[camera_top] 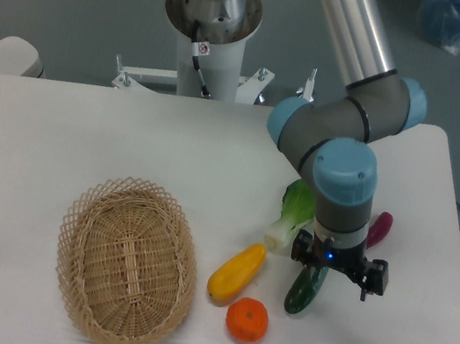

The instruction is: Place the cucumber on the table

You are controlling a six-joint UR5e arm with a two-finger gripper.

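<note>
The dark green cucumber lies on the white table, right of the yellow vegetable. My gripper hangs well above its far end, with the fingers spread wide and nothing between them. The cucumber's upper tip is hidden under the gripper body. Its lower end rests free on the tabletop.
A yellow vegetable and an orange lie just left of the cucumber. The bok choy is behind it, and a purple eggplant peeks out to the right of the arm. A wicker basket stands at the left.
</note>
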